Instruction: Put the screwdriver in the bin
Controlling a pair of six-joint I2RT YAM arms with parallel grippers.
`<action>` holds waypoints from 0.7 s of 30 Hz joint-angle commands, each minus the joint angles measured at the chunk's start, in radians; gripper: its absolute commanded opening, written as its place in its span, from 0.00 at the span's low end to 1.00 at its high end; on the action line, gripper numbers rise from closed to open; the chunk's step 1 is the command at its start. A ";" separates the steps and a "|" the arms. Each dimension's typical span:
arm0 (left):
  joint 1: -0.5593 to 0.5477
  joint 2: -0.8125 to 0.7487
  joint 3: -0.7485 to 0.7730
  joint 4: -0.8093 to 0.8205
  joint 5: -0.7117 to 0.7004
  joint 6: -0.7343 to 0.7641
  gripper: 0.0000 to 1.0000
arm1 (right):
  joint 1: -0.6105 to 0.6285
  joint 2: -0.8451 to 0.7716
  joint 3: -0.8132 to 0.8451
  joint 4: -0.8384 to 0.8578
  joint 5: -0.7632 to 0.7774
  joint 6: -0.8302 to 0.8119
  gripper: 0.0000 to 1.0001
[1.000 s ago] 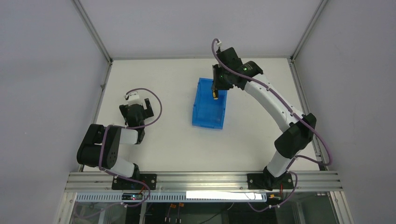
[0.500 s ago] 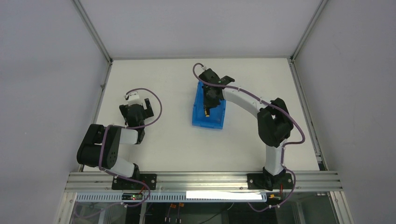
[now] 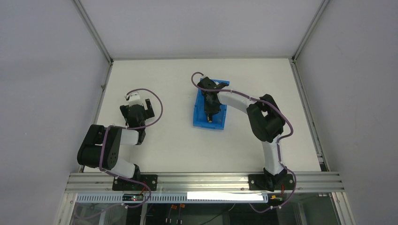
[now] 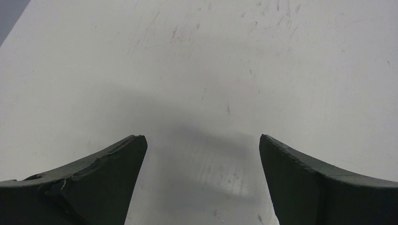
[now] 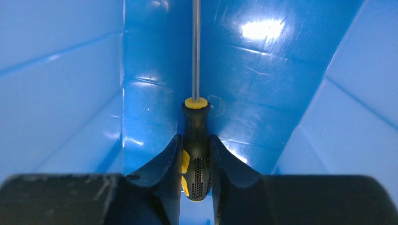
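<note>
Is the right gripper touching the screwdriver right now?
Touching. In the right wrist view the right gripper clamps the screwdriver by its handle from both sides, with no gap, inside the bin.

Bright, even light is cast; glare is caught on the bin (image 5: 263, 30) floor, soft shadow under the left gripper (image 4: 202, 139).

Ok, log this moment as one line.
right end effector: shut on screwdriver, inside bin | left end effector: open, over table | screwdriver not released
</note>
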 commanded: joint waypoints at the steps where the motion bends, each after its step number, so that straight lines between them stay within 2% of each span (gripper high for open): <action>1: -0.005 0.002 0.016 0.022 -0.017 -0.011 0.99 | 0.005 -0.042 0.044 -0.002 0.038 0.002 0.32; 4: -0.004 0.002 0.016 0.022 -0.017 -0.011 0.99 | 0.006 -0.071 0.068 -0.034 0.035 -0.009 0.50; 5: -0.004 0.002 0.016 0.022 -0.017 -0.011 0.99 | 0.006 -0.083 0.075 -0.043 0.035 -0.014 0.53; 12: -0.004 0.002 0.016 0.022 -0.017 -0.011 0.99 | 0.005 -0.257 0.130 -0.086 0.064 -0.093 0.62; 15: -0.004 0.001 0.016 0.022 -0.017 -0.012 0.99 | -0.007 -0.371 0.118 -0.087 0.098 -0.132 0.72; 19: -0.004 0.001 0.017 0.022 -0.017 -0.011 0.99 | -0.093 -0.571 -0.028 -0.016 0.115 -0.170 0.98; 21: -0.004 0.002 0.016 0.023 -0.017 -0.011 0.99 | -0.159 -0.669 -0.144 0.054 0.110 -0.184 0.99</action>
